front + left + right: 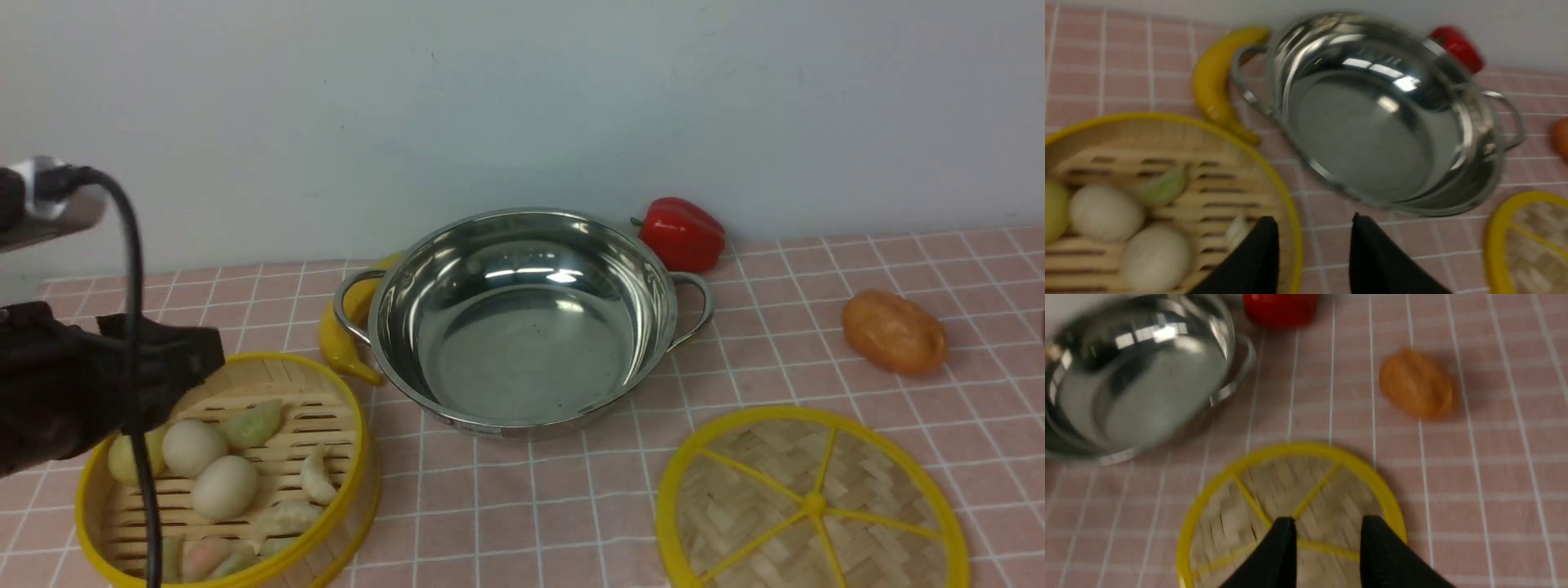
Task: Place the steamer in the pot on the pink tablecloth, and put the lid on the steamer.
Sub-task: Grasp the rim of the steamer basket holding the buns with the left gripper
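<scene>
The pink tablecloth (816, 327) covers the whole bench, and sitting on it at the middle, near the back wall, is the pot (522, 343), wide, shiny and with nothing in it. Front right of the pot lies the lid (812, 502), flat on the cloth, spokes up, well clear of the pot. Over on the front left is the steamer (322, 412), also on the cloth, just beside the pot but not in it. The left claw (1313, 218) hangs over the steamer with its fingers spread, one over the slatted floor and one over the cloth, the yellow rim between them, and it grips nothing. The right claw (1327, 518), seen only from its own blurred wrist camera, hovers above the lid with its fingers apart and nothing held. A banana (343, 335) curls against the pot's left handle, an orange bread roll (894, 332) lies to the right, and a red pepper (682, 233) sits behind the right handle. Inside the steamer, two pale eggs (193, 447) nestle among the dumplings (317, 478).
</scene>
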